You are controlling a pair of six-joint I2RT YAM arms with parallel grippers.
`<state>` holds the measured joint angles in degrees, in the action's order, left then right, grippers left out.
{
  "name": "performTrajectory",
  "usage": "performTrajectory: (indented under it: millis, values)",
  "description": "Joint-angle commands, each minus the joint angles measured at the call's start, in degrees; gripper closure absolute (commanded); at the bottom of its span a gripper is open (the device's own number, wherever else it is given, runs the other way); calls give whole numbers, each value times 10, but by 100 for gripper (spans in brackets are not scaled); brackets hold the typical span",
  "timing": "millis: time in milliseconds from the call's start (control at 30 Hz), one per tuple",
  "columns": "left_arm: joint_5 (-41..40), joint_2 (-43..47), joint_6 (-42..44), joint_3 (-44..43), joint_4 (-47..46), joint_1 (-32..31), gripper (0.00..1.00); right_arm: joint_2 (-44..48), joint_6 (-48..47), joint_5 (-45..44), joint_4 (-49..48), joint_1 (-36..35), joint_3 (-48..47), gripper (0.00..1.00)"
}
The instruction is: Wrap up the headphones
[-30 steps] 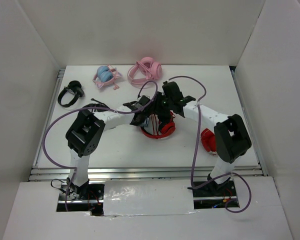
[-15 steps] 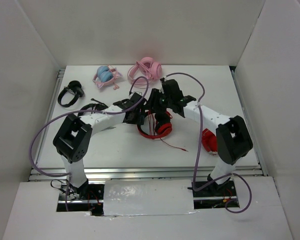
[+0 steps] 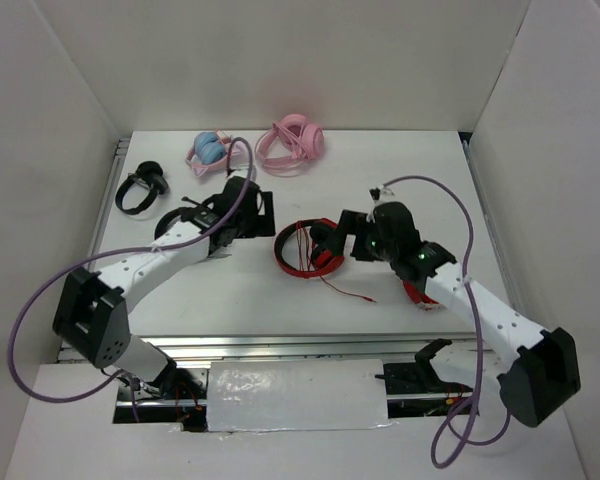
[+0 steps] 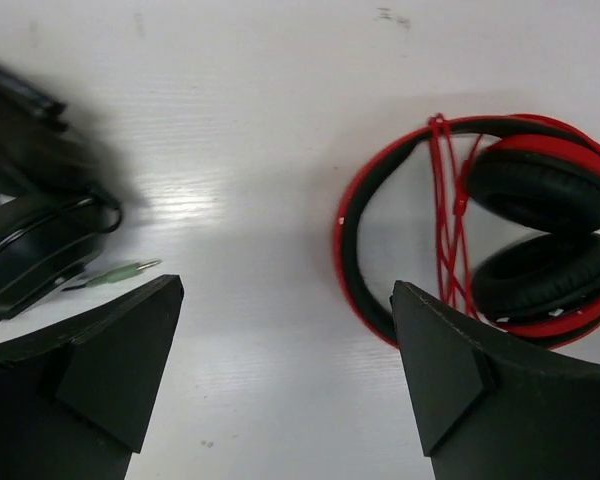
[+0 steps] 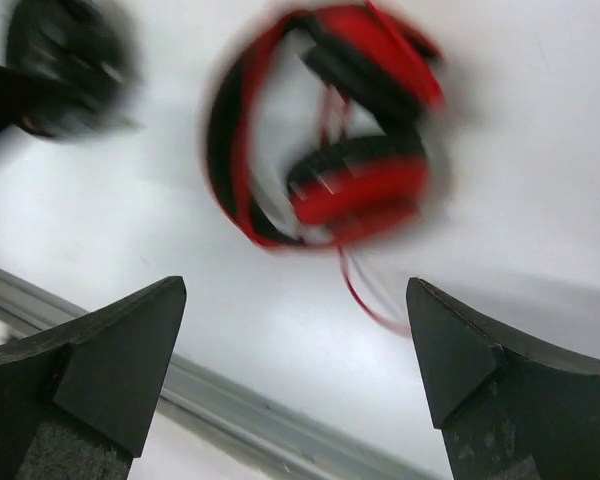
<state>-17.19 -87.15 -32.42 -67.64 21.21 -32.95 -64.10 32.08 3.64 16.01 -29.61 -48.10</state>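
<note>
The headphones (image 3: 306, 252) lie flat near the middle of the counter (image 3: 230, 290), between the two tools. The cable (image 4: 446, 200) crosses the headband in several red turns beside the ear cushions. Its loose end trails off over the counter toward the near edge.

The left tool (image 3: 258, 212) sits to the left of the headphones and apart from them. In its wrist view its fingers (image 4: 130, 340) stand wide apart with nothing between them. The headphones (image 4: 355, 235) lie off to the right of the gap there, their lower rim hidden behind the right finger.

The right tool (image 3: 332, 236) is close to the ear cups on the right side (from above, contact cannot be told). Its wrist view is blurred, yet it shows the tool (image 5: 296, 285) released, with the counter, its metal rail and the cable's loose end seen in the gap. The headphones (image 5: 330, 150) lie beyond the fingertips.

A black headset (image 4: 30, 240) with a green plug (image 4: 120, 270) lies at the left of the left wrist view.
</note>
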Motion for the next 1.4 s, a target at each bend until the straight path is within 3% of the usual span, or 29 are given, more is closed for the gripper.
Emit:
performTrajectory:
  millis: [0,167,367,500,667,800,1000,1067,1133,1167,1200,1233,1300,1367]
  values:
    - [15,70,-33,50,-13,45,1,55,32,-81,125,-24,76,0]
    - [28,154,-56,129,-13,79,1,87,103,-149,190,-55,118,0]
    - [31,188,-55,161,1,100,1,-2,88,-200,210,-59,107,0]
    - [24,195,-50,167,4,107,1,-89,49,-153,178,-66,94,3]
    - [28,204,-41,170,-1,116,1,-172,65,-201,196,-89,50,4]
    - [26,204,-39,168,1,120,1,-203,77,-246,213,-102,22,4]
    - [27,211,-36,170,-1,126,1,-243,51,-239,180,-102,14,5]
    - [27,213,-35,170,-1,128,1,-252,31,-213,163,-100,14,8]
    - [29,211,-33,170,-2,129,1,-254,6,-183,147,-101,16,19]
    - [30,211,-33,170,-4,131,1,-251,0,-171,141,-100,18,25]
    - [30,211,-33,170,-4,131,1,-249,-9,-158,134,-100,25,40]
    - [30,211,-33,169,-5,131,1,-244,-16,-145,120,-100,28,47]
    - [31,212,-32,170,-4,132,1,-233,-33,-112,108,-102,36,53]
    - [35,214,-30,172,-6,133,1,-222,-37,-117,106,-106,37,52]
